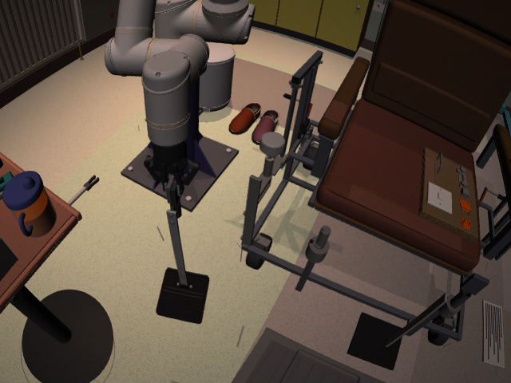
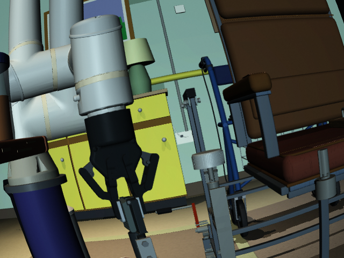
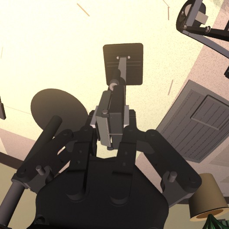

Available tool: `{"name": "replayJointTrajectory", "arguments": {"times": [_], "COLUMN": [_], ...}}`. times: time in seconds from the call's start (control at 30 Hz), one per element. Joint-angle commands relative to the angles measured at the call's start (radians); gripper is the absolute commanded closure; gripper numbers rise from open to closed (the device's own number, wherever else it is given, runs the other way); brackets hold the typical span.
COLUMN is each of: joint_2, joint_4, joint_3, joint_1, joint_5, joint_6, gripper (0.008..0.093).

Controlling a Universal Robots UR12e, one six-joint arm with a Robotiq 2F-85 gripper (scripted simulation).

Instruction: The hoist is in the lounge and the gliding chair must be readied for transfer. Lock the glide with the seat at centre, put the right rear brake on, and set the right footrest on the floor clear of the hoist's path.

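The detached footrest [image 1: 180,264] stands apart from the gliding chair [image 1: 396,165], well to its left on the pale floor. Its dark footplate [image 1: 183,295] rests on the floor and its stem rises upright. The top of the stem [image 2: 133,212] is held in my closed gripper [image 1: 174,193], which hangs straight down over it. In the wrist camera the stem block [image 3: 111,121] sits between my fingers, with the footplate [image 3: 123,64] below. The chair's other footplate [image 1: 374,340] stays on its frame. A knurled knob [image 1: 272,143] tops the frame's near post.
Behind the work stand my base plate [image 1: 180,169], a grey bin [image 1: 216,76] and two slippers [image 1: 252,118]. A side table [image 1: 24,231] with a mug [image 1: 29,202] is at the left. A ribbed mat [image 1: 297,363] lies in front. Yellow cabinets [image 2: 130,155] line the wall.
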Motion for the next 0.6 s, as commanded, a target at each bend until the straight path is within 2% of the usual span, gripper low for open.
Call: {"name": "replayJointTrajectory", "arguments": {"times": [0.0, 0.5, 0.57], "joint_2": [0.0, 0.0, 0.0], "joint_4": [-0.001, -0.001, -0.001], "joint_3": [-0.001, -0.001, -0.001], "joint_1": [0.0, 0.0, 0.0], "joint_5": [0.0, 0.0, 0.0], "joint_6": [0.0, 0.0, 0.0], "gripper": [0.0694, 0.0394, 0.0384]}}
